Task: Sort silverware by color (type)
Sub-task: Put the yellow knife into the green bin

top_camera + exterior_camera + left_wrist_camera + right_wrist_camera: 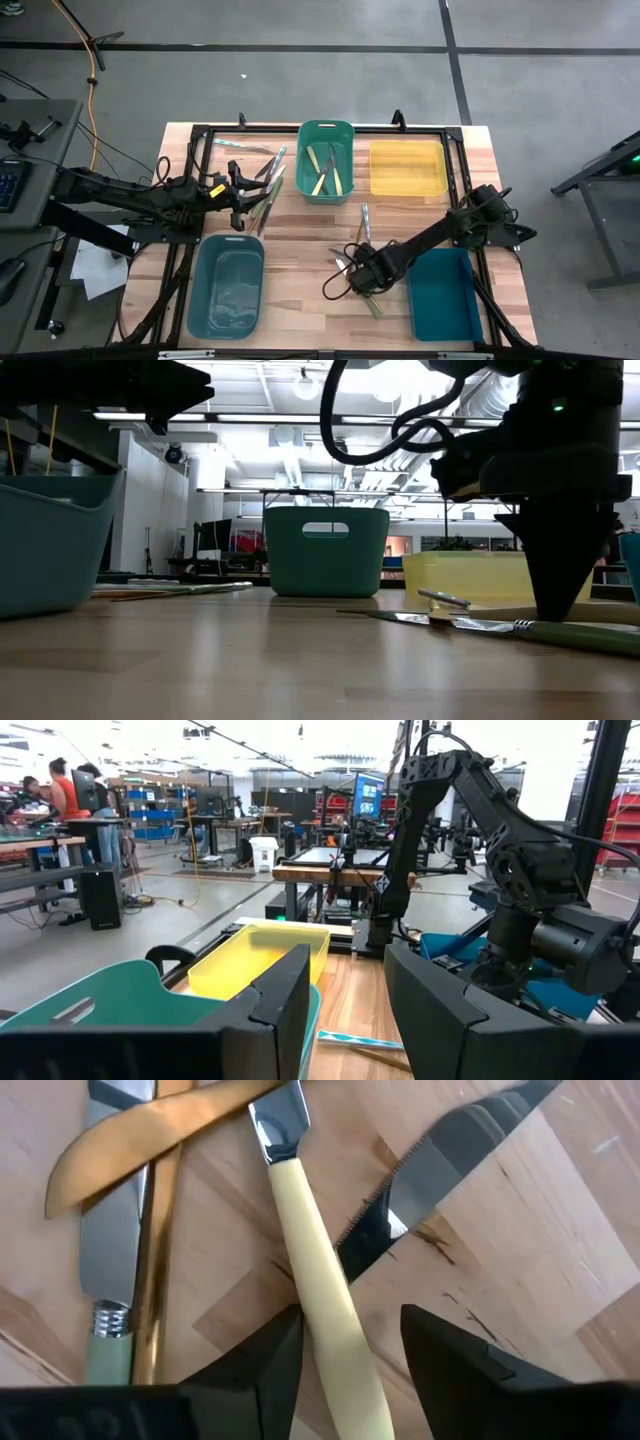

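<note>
Silverware lies in two groups: a pile (265, 185) beside the green bin (326, 160), and a cluster (358, 285) at the table's near middle. My right gripper (352, 272) points down over that cluster, open. In the right wrist view its fingers stand on either side of a pale yellow handle (318, 1280). This utensil lies across a serrated knife (440, 1160), next to a green-handled knife (108, 1345) and a gold utensil (150, 1130). My left gripper (350, 1010) is open and empty, hovering level by the far pile (243, 195). My right gripper comes from above, fingers pointing down, across the pale yellow handle's middle (335, 1330). One finger (270, 1365) stands right against the handle and the other (440, 1355) is apart from it. I cannot tell whether it touches. The utensil lies flat on the table.
The green bin holds several utensils. A yellow bin (407, 167) stands to its right, a teal bin (226, 285) at near left, a blue bin (444, 292) at near right. Two utensils lie side by side mid-table, reaching into the near cluster. People (60, 790) are in the room beyond.
</note>
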`<state>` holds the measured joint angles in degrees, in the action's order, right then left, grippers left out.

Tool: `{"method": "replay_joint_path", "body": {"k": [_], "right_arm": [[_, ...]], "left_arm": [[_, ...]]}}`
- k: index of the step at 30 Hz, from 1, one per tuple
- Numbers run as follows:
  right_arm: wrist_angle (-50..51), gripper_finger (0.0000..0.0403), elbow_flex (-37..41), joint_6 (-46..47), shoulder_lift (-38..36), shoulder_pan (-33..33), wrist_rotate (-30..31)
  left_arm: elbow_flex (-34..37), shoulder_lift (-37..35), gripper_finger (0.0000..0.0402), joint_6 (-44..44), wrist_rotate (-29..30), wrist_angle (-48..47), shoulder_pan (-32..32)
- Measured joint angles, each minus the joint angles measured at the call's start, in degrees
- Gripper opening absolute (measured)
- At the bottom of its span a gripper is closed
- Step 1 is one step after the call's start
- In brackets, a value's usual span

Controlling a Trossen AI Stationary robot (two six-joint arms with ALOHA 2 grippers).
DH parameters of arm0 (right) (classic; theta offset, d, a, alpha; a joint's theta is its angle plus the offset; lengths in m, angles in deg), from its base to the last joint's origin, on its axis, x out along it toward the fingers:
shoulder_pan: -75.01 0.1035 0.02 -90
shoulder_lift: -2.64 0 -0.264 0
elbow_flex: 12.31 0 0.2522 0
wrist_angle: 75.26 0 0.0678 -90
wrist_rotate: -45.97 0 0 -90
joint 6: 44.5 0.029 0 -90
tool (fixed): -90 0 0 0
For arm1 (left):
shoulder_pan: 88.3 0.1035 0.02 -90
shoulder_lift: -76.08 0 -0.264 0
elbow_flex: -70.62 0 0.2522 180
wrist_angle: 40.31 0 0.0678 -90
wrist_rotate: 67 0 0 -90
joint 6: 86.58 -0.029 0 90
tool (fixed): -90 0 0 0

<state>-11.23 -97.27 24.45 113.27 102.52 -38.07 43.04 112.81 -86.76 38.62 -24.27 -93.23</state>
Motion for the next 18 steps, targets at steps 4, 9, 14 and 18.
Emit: {"method": "replay_joint_path", "body": {"k": [4,9,14,18], "right_arm": [[0.6,0.0130,0.0,-0.7,0.0,0.0,-0.1],[1.1,0.0067,0.0,-1.1,0.0,0.0,-0.1],[1.0,0.0050,0.0,-2.1,0.0,0.0,-0.1],[1.0,0.0054,0.0,-3.1,0.0,0.0,-0.2]], "left_arm": [[0.0,0.0,0.0126,0.0,0.0,0.0,0.0],[0.0,0.0,0.0126,0.0,0.0,0.0,0.0],[0.0,0.0,0.0126,0.0,0.0,0.0,0.0],[0.0,0.0,0.0126,0.0,0.0,0.0,0.0]]}}
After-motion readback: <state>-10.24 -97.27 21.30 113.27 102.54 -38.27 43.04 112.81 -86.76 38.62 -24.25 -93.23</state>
